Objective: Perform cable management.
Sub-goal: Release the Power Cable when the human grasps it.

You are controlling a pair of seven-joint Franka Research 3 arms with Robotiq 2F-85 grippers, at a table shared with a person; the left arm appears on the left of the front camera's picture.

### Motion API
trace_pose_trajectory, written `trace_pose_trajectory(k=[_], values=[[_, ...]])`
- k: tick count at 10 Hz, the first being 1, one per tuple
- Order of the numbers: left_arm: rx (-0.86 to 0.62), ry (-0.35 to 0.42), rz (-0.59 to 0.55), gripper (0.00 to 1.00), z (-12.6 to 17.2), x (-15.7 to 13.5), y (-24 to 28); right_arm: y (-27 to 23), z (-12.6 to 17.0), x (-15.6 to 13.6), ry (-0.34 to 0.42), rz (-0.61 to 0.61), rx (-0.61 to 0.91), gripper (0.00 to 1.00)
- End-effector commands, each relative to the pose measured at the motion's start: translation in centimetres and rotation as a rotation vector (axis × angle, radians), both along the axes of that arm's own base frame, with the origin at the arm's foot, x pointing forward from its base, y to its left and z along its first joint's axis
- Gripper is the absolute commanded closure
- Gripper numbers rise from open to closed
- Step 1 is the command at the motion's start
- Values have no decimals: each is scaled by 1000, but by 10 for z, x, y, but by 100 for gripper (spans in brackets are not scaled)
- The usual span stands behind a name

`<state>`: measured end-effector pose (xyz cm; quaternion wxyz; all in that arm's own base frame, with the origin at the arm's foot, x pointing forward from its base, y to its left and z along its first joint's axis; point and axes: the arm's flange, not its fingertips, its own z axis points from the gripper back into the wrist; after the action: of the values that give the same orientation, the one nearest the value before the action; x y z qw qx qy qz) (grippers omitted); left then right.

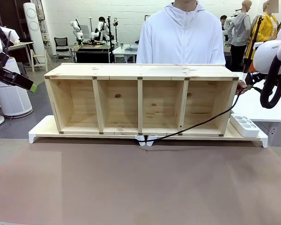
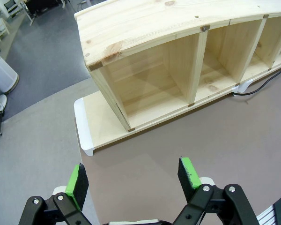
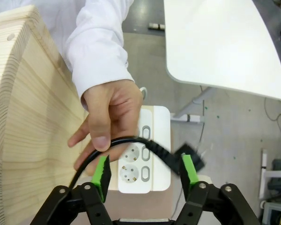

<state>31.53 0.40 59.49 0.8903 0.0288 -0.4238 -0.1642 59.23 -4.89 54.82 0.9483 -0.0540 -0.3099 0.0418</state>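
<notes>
Cable (image 3: 131, 143), thin, black and glossy, is arching between the spread green pads of the right gripper (image 3: 145, 171), with its blurred plug (image 3: 189, 157) hanging past one pad; a person's hand (image 3: 107, 117) is pinching it from above. In the front view it is trailing along the shelf's lower front edge toward the tabletop's right end. This looks like a handover step: the person seems to be offering the plug end, so the gripper's next move probably calls for closing on it. Beneath sits a smooth white power strip (image 3: 145, 154) beside the grainy pine shelf (image 1: 140, 101). Left gripper (image 2: 133, 178) is hovering spread wide and empty near the tabletop's left end.
</notes>
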Motion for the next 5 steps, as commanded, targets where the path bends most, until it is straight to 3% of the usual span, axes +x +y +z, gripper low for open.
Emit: trace_pose_trajectory(k=[1,2,3,5], values=[[-1,-7,2,0,0,2,0,-2,-1,-1,-7,10,12,0],[-1,-7,2,0,0,2,0,-2,-2,-2,-40,26,16,0],[-1,-7,2,0,0,2,0,0,0,0,0,0,0,0],[-1,-7,2,0,0,2,0,0,0,0,0,0,0,0]])
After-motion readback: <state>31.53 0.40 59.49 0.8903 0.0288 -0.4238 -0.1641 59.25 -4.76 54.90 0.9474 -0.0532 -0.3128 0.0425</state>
